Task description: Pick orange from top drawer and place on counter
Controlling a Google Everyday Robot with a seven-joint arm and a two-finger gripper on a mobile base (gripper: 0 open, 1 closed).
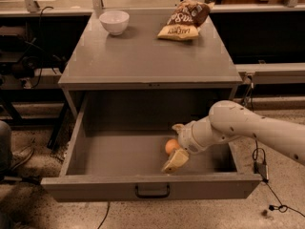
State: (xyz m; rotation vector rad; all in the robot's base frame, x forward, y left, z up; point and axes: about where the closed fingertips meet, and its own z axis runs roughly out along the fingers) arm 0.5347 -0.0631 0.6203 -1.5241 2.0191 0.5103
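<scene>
The round orange (171,146) lies in the pulled-out grey top drawer (119,154), the spread pincer (177,144) straddling it.

My pincer (176,145) hangs inside the open top drawer (119,156), toward its right front, fingers spread. Between them the orange (170,146) lies on the drawer's grey floor; whether they touch it I cannot tell. Above and behind my pincer is the counter (143,61), flat and grey. At its far edge, beyond my pincer and off to the left, stands a white bowl (114,21). Almost straight beyond my pincer lies a crumpled chip bag (183,19), well apart from the bowl.
</scene>
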